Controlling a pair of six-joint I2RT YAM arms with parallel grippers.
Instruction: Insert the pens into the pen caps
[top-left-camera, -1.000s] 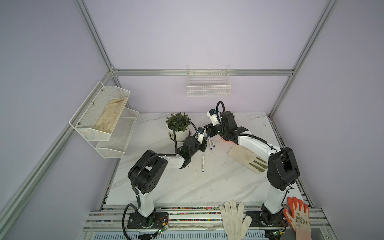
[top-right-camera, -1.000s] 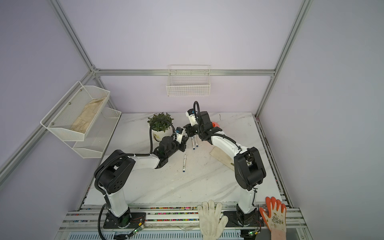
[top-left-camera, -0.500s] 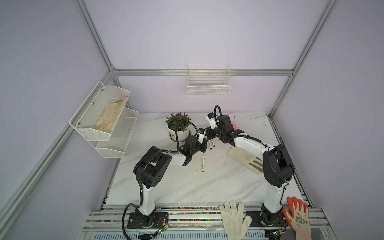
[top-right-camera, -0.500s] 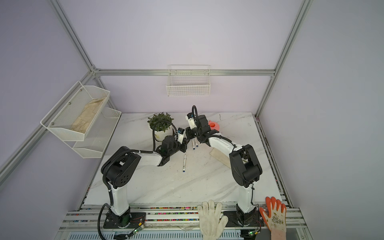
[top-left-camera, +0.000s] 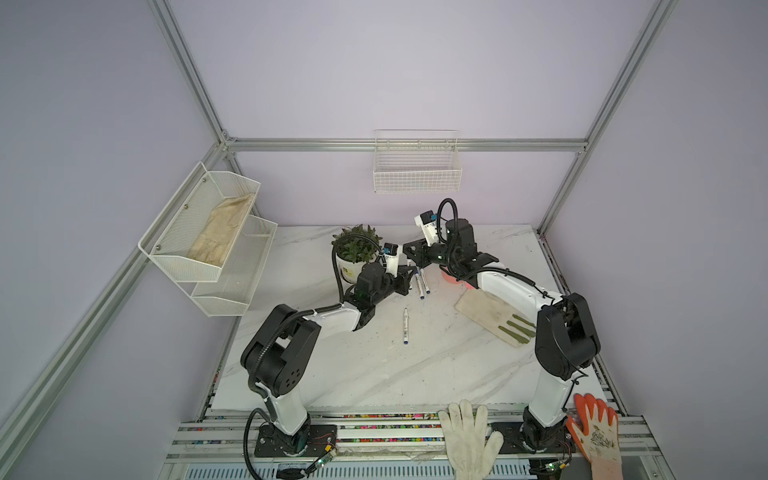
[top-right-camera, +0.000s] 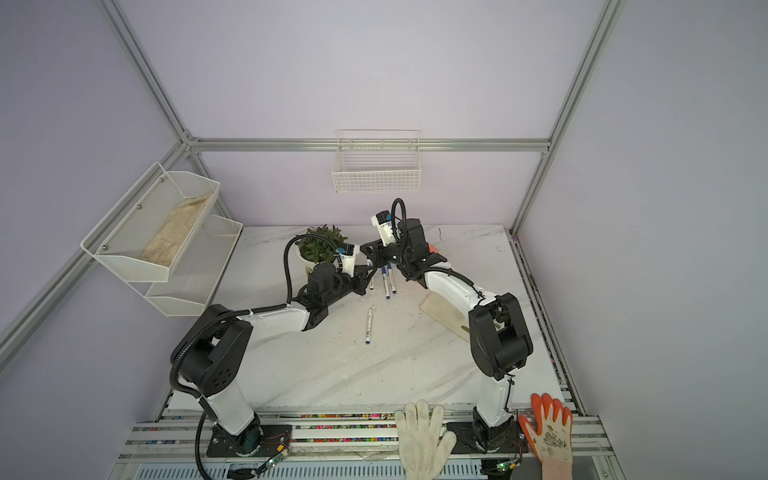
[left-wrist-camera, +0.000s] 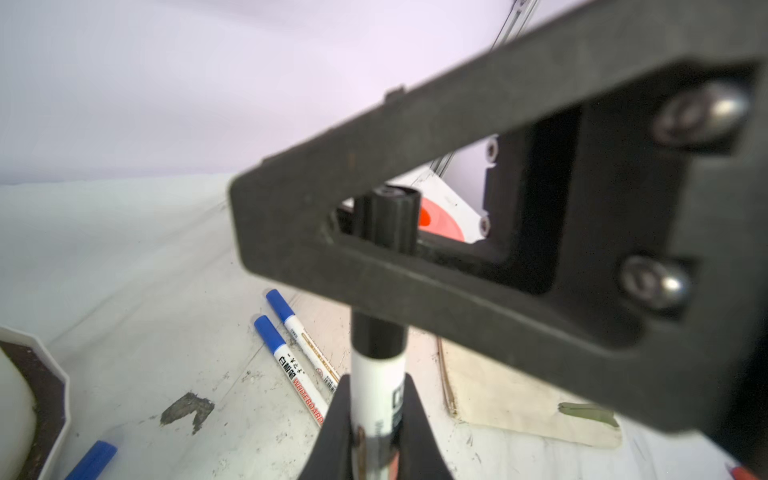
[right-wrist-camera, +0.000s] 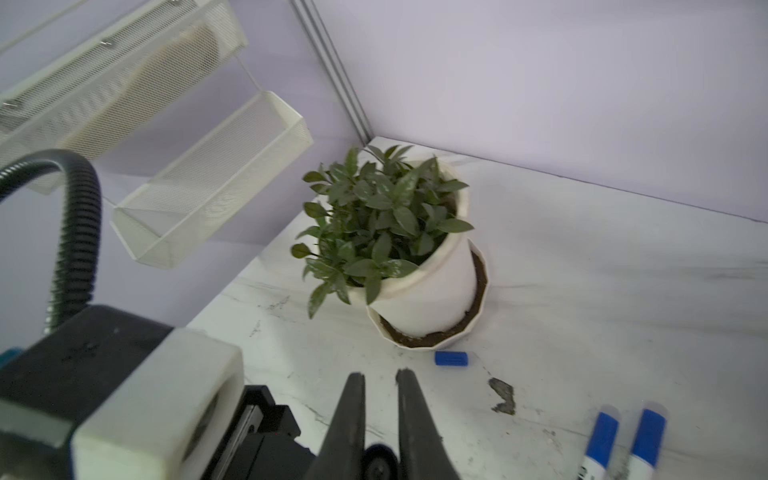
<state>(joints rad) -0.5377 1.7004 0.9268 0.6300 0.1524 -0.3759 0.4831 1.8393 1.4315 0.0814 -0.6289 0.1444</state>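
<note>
Holding together through the last second, the two pincers have risen a little and tilted at the far middle of the table (top-left-camera: 415, 374), and neither grip has eased. The left pincer (left-wrist-camera: 377, 384) is clenched on the white barrel of a pen (left-wrist-camera: 376, 361). The right pincer (right-wrist-camera: 381, 374) is clamped across the black cap (left-wrist-camera: 388, 220) on that pen's tip. In the left wrist view the cap looks pushed down against the barrel with no gap showing, so this pair seems joined, or nearly so, and letting go is probably next.

Two capped pens (top-left-camera: 422, 282) lie side by side on the table just right of the left pincer. A bare pen (top-left-camera: 405, 326) lies alone nearer the middle. A loose blue cap (right-wrist-camera: 451, 358) sits just beside the plant pot (right-wrist-camera: 432, 291), which likely leaves that one pair to do.

The wire basket (top-left-camera: 417, 183) on the far wall shows nothing inside. The upper tier of the shelf (top-left-camera: 166, 245) on the left wall holds a pale glove (top-left-camera: 220, 232), and the lower tier looks empty. The pot holds a small leafy plant.
</note>
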